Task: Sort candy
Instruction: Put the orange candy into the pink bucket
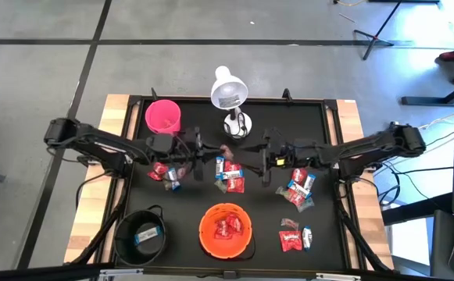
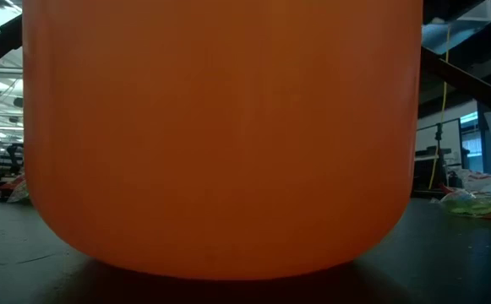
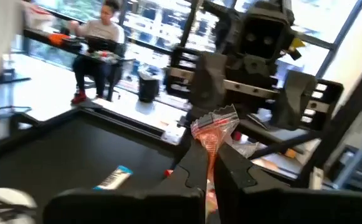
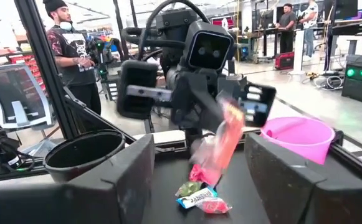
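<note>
Candy: one pinkish-red wrapped sweet (image 3: 215, 130) sits clamped between my left gripper's (image 1: 215, 162) closed fingers, lifted above the black table (image 1: 320, 125) near its middle. My right gripper (image 1: 252, 162) faces it just beside, fingers (image 4: 115, 180) spread apart and holding nothing. More candy (image 1: 298, 190) lies scattered below, some inside the orange bowl (image 1: 208, 234)

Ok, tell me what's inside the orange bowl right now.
From above, the orange bowl holds a few red candies near its middle. The low view shows only the bowl's outer wall. Whether more sweets lie beneath the ones on top cannot be seen.
</note>
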### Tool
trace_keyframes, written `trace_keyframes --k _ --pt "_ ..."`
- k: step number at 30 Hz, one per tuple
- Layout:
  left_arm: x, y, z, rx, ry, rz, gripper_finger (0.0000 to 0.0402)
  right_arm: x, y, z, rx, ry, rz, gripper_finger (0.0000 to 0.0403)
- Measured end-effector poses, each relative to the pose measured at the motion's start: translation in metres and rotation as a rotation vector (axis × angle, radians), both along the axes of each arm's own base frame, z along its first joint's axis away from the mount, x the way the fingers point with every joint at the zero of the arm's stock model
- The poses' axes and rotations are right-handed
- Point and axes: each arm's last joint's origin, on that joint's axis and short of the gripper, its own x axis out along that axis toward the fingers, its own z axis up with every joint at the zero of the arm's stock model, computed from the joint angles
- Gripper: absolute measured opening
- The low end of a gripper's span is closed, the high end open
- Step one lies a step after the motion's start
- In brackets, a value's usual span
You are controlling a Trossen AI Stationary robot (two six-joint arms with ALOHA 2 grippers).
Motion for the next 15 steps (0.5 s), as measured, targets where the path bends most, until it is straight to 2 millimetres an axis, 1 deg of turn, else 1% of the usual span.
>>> trace_keyframes --k 4,6,9,12,15 --pt "-0.025 0.008 0.014 0.025 0.075 0.087 0.0 -0.016 -0.002 0.011 -0.004 0.031 0.0 0.0252" --pt "-0.043 0.011 0.022 0.031 0.116 0.162 0.0 -0.024 -0.003 0.014 -0.007 0.061 -0.009 0.0252" --pt "-0.072 0.02 0.03 0.043 0.178 0.32 0.0 -0.033 -0.005 0.016 -0.012 0.102 -0.033 0.0253" --pt "-0.1 0.03 0.032 0.059 0.265 0.502 0.0 -0.037 -0.006 0.015 0.01 0.135 -0.038 0.0253" --pt "-0.124 0.041 0.025 0.034 0.367 0.671 0.0 -0.037 -0.005 0.015 0.016 0.134 -0.037 0.0253"
